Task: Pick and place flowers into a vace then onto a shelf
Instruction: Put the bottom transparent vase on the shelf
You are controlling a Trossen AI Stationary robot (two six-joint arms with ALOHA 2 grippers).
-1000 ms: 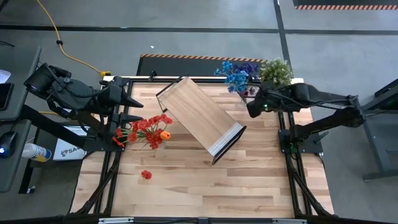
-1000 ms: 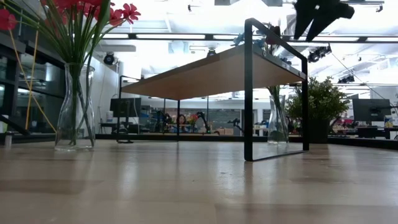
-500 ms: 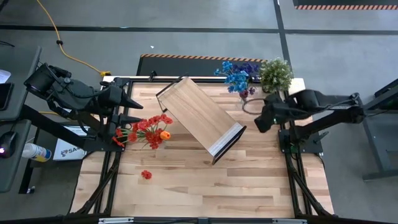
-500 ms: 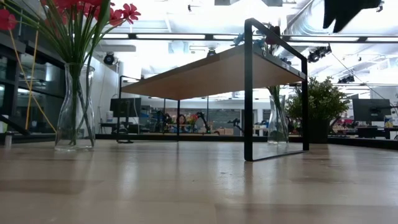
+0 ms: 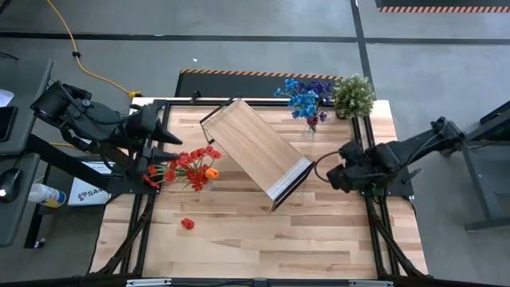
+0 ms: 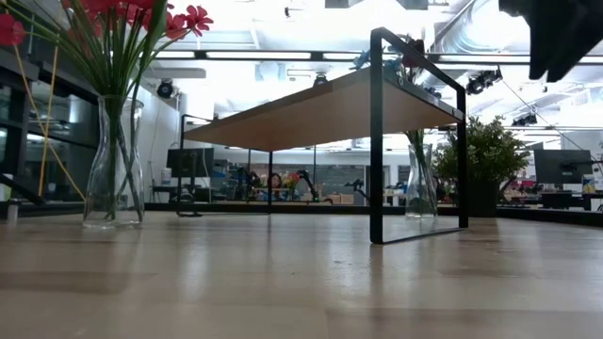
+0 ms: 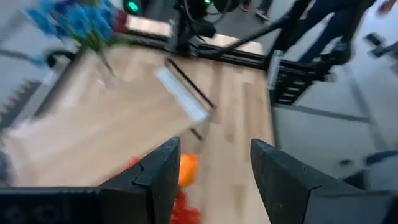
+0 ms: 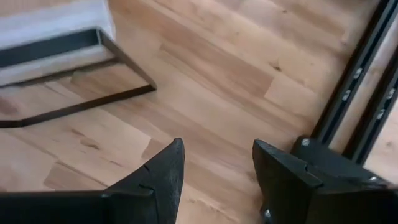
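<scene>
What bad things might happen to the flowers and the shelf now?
1. The vase of red flowers stands right by the left tool; a clumsy reach might tip it over.
2. The right tool hangs close to the shelf end; a swing could bump it.
3. One loose red bloom lies alone on the table and may get forgotten.

The right gripper has swung away from the blue flowers toward the shelf's white end.
</scene>
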